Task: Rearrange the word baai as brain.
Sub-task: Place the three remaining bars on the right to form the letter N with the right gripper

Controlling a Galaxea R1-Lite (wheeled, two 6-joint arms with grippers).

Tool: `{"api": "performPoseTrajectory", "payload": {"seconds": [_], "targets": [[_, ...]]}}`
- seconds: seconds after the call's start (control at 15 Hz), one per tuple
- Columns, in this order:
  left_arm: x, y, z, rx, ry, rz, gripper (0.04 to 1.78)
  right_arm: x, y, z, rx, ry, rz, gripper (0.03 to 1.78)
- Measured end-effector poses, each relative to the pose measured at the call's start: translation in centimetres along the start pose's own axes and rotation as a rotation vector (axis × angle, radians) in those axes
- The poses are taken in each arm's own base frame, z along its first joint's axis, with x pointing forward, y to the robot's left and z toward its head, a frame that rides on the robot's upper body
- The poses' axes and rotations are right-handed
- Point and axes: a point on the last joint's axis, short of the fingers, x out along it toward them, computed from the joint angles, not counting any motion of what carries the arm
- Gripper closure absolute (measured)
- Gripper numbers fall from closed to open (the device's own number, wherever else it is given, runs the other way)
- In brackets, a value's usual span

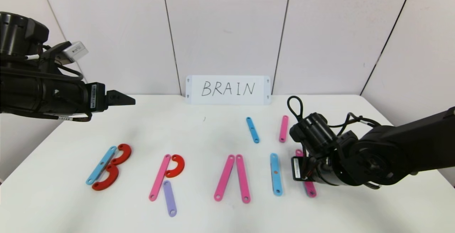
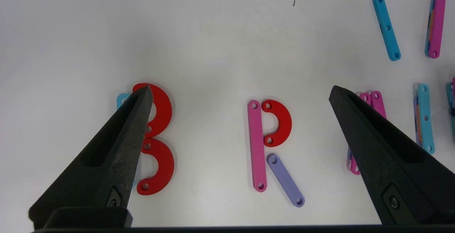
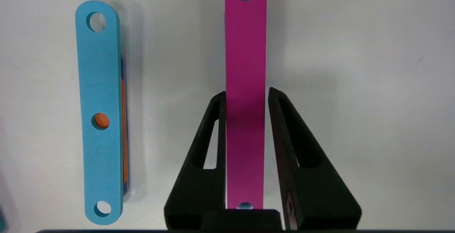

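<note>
Letters of the word [image 1: 199, 174] lie in a row along the near part of the worktop [image 1: 213, 130]: B, R, a crossbar-less A and a blue bar [image 1: 275, 173] as I. Just right of that blue bar lies a pink bar [image 3: 245, 83], its long axis running away from the robot, parallel to the blue one. The right tool [image 3: 245, 94] straddles it from above, aligned with that axis; its jaws stand just off the bar's two long edges, a sliver of gap on one side, so whether they grip is hard to tell. Two spare bars, blue [image 1: 252, 130] and pink [image 1: 283, 128], lie beyond, nearer the right arm. The left tool [image 2: 241, 94] hangs wide open and empty, high above B and R.
</note>
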Motion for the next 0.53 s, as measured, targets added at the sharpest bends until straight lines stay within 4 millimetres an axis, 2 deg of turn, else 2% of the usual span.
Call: {"api": "performPoseTrajectory", "payload": {"seconds": [0.13, 0.4, 0.53], "targets": [[0.0, 0.01, 0.0, 0.0, 0.0, 0.0, 0.09, -0.01, 0.02, 0.06, 0.0, -0.003, -0.002, 1.1], [-0.05, 0.03, -0.03, 0.012, 0.0, 0.001, 0.09, -0.11, -0.02, 0.17, 0.002, -0.012, -0.009, 0.44], [-0.09, 0.03, -0.04, 0.014, -0.001, 0.001, 0.09, -0.41, -0.25, 0.6, 0.013, -0.027, -0.009, 0.22]]}}
